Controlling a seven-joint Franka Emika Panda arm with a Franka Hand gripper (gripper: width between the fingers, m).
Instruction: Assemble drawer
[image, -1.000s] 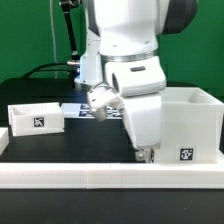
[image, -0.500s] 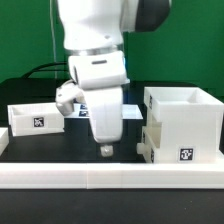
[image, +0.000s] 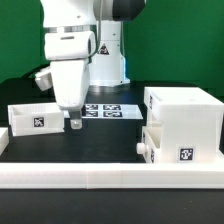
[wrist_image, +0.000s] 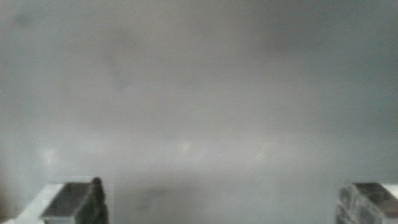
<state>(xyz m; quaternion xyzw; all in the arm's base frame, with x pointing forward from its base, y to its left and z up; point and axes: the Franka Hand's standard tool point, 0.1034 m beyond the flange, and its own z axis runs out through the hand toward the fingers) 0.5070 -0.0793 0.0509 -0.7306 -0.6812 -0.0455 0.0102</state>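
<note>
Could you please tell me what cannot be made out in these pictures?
- Wrist view: blurred grey throughout; what lies below the open gripper cannot be told.
- Exterior view: the arm hides part of the marker board.
- Exterior view: the casing and the left tray hide their insides behind their own walls.
- Exterior view: the casing's tag is too small to read.

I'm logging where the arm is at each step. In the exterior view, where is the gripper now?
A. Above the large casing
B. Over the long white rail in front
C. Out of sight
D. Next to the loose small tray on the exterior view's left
D: the gripper hangs at the end of the loose tray, far from the casing; in the wrist view its fingers are spread with nothing between them.
</note>
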